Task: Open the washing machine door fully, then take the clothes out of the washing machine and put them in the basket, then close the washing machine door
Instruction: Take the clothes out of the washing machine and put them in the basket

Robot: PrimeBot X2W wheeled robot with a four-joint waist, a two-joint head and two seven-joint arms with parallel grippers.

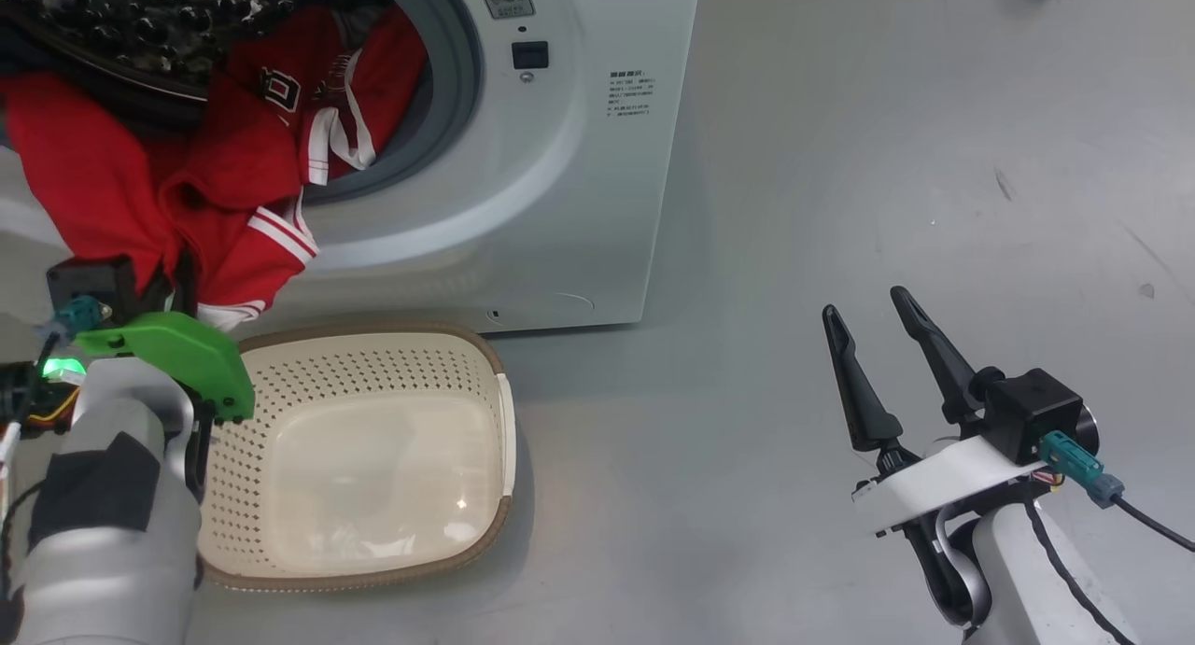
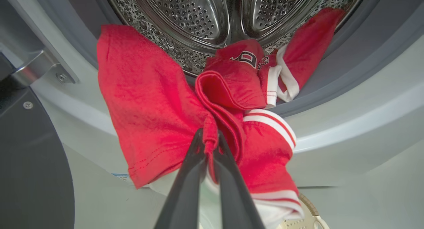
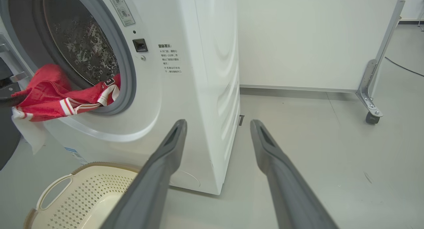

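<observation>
1. At the drum mouth, your left gripper point(image 2: 209, 137) is pinching a fold of the clothes point(image 2: 155, 116), its jaws clamped tight on the red fabric.
2. Over the grey ring of the washing machine point(image 1: 560, 160), the bundle is hanging half out. One part is draping down the white front and another is lying inside the steel drum.
3. Off to the side, the washing machine door point(image 2: 29, 162) is standing swung away on its hinge, so the opening step is looking done. You cannot tell from these views whether it is fully back.
4. Just below the opening, the basket point(image 1: 373, 370) is sitting on the floor with no garment in it, so nothing is counting as delivered yet.
5. Well apart to the right, your right gripper point(image 1: 864, 301) is hovering over the floor, fingers spread wide and carrying nothing.
6. By my reading you are working early in the middle step. What is remaining is pulling the bundle free, dropping it into the basket, clearing anything left in the drum, and closing the door.
</observation>
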